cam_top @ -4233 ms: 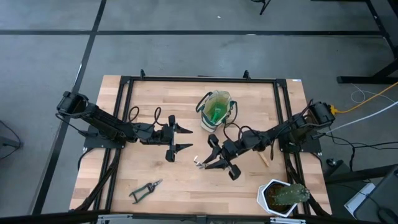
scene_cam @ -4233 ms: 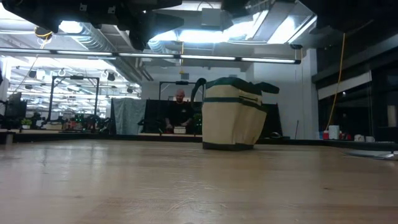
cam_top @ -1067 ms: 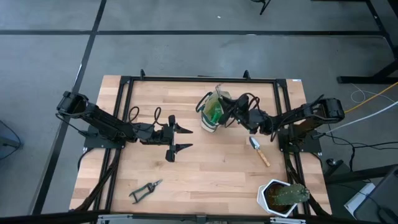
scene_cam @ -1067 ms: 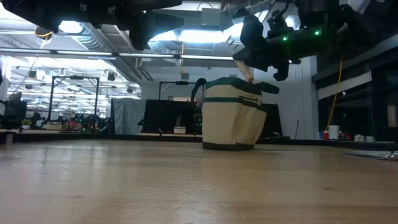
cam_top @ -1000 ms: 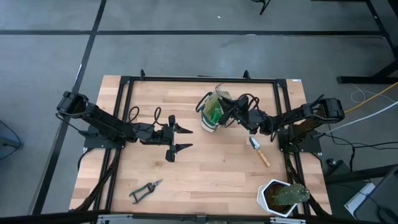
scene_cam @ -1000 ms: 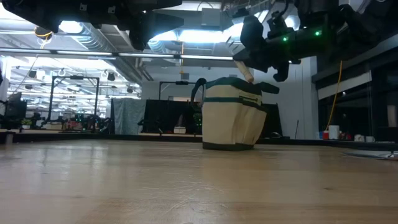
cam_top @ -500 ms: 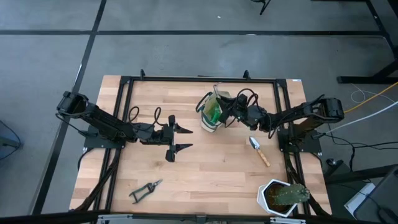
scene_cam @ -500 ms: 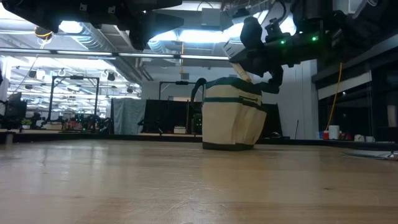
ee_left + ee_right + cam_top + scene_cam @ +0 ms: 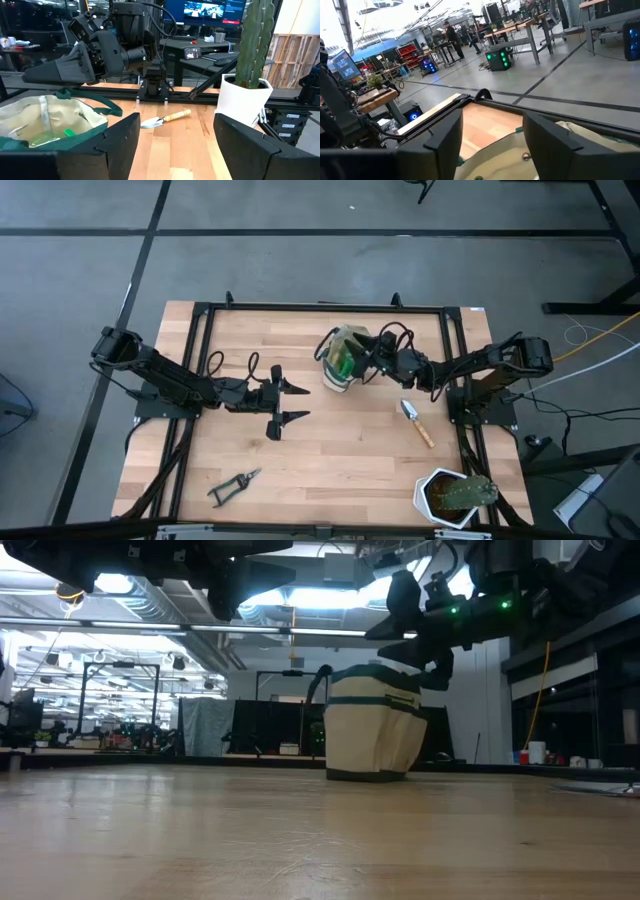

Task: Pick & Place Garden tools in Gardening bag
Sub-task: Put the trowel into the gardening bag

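**A:** Where is the right gripper [image 9: 372,358]?

**B:** Over the small tan-and-cream fabric bag with dark green trim [image 9: 343,357], toward the far middle of the light wooden table [image 9: 330,450]. In the low view the gripper [image 9: 412,638] hangs just above the bag's [image 9: 374,728] rim. Its own wrist camera looks down past two dark fingers [image 9: 441,137] set well apart, with the bag's cream rim [image 9: 520,155] below them. Nothing sits between the fingers.

**A:** And the tools?

**B:** The green spray bottle [image 9: 343,363] is inside the bag; from above, green shows through the open top, and the left wrist view catches the same green [image 9: 50,137] down in the mouth of the bag [image 9: 45,122]. The hand trowel with the silver blade and wooden handle [image 9: 417,421] lies flat on the table, near the bag on the right arm's side, touching neither gripper. The black-handled pruning shears [image 9: 234,484] lie well apart from everything, at the near edge on the left arm's side.

**A:** The left gripper [image 9: 286,402]?

**B:** It waits above the table's middle, left of the bag, fingers spread wide and empty. Its wrist view shows both fingers [image 9: 118,137] with the trowel [image 9: 165,119] visible between them, farther off.

**A:** Anything else on the table?

**B:** A white pot with a tall green cactus [image 9: 450,495] at the near right corner, upright, beyond the trowel. The left wrist view shows it [image 9: 246,95] too.
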Available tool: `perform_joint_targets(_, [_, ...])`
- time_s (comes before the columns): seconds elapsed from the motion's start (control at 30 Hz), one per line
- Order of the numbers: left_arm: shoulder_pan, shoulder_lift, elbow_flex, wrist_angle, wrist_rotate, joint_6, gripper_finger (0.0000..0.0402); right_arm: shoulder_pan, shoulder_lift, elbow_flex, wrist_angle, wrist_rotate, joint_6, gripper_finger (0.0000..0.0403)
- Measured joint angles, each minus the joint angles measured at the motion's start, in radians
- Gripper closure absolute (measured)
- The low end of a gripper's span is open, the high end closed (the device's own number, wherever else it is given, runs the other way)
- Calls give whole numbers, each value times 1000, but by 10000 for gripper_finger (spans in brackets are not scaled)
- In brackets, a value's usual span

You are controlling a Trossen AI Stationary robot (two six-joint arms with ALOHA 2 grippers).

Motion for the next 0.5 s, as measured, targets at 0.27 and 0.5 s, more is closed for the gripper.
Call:
perform_joint_targets(0.27, [0,0,0,0,0,0,151,0,0,0,-1,-142,59,185])
perform_joint_targets(0.5, [0,0,0,0,0,0,151,0,0,0,-1,-338,110,185])
